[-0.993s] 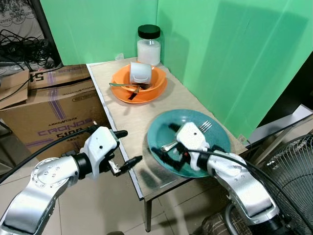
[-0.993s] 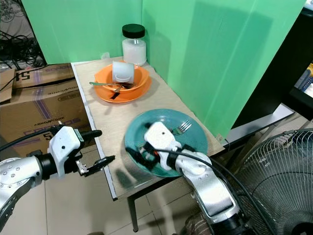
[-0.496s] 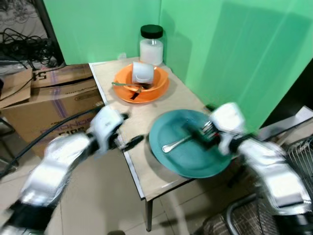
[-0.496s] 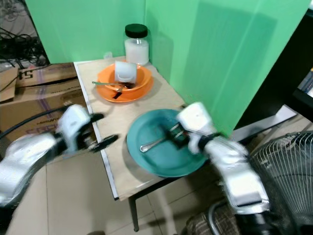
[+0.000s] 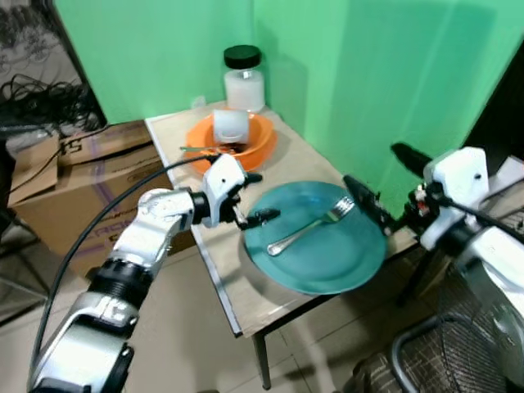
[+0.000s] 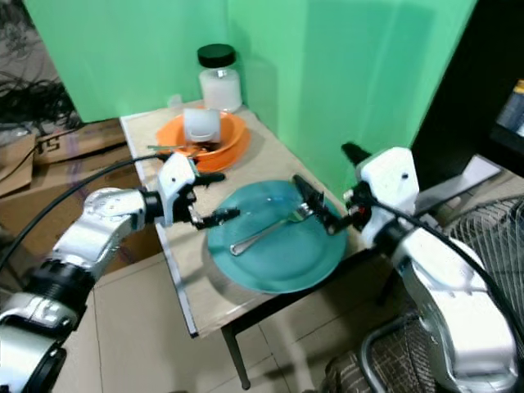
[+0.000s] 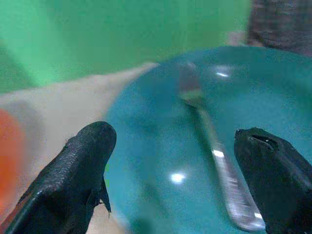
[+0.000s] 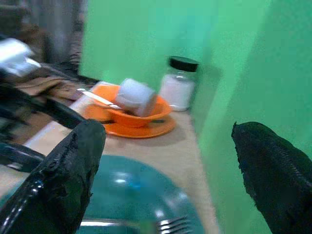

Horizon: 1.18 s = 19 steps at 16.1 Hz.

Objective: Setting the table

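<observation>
Since the right gripper (image 5: 385, 187) has lifted off the plate (image 5: 327, 270) and now hangs spread and empty by its far rim, we read the fork (image 5: 307, 231) as set down — it lies diagonal on the teal plate, near the table's (image 5: 229, 286) front edge. Left gripper (image 5: 254, 196) has swung in over the plate's left rim, fingers spread, holding nothing. Cup (image 5: 230, 125) is tipped in the orange bowl (image 5: 258, 143) — fork prob. next. Writing: box (image 5: 49, 176) lettering too blurred to read; jar (image 5: 244, 78) has no legible label.
</observation>
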### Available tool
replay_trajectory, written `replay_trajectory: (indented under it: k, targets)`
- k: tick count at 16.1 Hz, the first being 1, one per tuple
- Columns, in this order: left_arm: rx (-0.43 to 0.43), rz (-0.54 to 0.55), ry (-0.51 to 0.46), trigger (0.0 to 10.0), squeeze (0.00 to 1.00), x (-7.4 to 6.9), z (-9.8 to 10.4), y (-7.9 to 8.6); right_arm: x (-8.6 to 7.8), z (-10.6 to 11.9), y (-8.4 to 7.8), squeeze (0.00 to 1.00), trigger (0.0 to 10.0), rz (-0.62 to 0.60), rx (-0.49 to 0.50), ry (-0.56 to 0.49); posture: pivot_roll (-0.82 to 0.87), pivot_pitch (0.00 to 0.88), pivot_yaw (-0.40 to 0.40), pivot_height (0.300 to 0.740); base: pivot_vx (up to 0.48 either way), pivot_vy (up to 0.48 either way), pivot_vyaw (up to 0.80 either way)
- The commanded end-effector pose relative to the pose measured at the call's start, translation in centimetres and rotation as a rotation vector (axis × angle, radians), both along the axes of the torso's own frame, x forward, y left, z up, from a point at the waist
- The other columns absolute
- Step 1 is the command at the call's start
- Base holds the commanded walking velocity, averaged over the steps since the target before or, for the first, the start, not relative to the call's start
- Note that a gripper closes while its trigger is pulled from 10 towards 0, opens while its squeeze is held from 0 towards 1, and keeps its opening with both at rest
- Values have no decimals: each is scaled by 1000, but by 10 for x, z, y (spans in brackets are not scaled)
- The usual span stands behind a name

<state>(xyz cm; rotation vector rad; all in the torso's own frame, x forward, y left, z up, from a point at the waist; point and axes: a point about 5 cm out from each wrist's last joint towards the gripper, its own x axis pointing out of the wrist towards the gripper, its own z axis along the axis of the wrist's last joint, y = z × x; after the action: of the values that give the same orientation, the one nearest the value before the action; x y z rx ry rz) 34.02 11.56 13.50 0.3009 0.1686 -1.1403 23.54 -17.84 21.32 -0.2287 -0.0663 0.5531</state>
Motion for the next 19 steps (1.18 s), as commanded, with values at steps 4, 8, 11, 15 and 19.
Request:
replay_trajectory:
  k: [4, 8, 11, 15, 19]
  targets:
    - [78, -82, 95, 10000, 0, 7, -10, -7, -15, 7, 6, 0, 10000, 88, -1, 11, -156, 0, 120, 740, 0, 0, 0]
    - [187, -80, 110, 10000, 0, 12, -20, -17, -26, 4, 7, 0, 10000, 98, -14, 48, -181, 0, 135, 740, 0, 0, 0]
    - [201, -75, 107, 10000, 0, 13, -24, -23, -33, 2, 11, 0, 10000, 120, -21, 77, -194, 0, 141, 740, 0, 0, 0]
    - [243, -68, 83, 2588, 0, 12, -29, -30, -37, 0, 12, 0, 10000, 124, -32, 93, -207, 0, 150, 740, 0, 0, 0]
    - [303, 58, 47, 0, 0, 19, -33, -28, -40, 0, 13, 0, 10000, 142, -44, 111, -216, 0, 156, 740, 0, 0, 0]
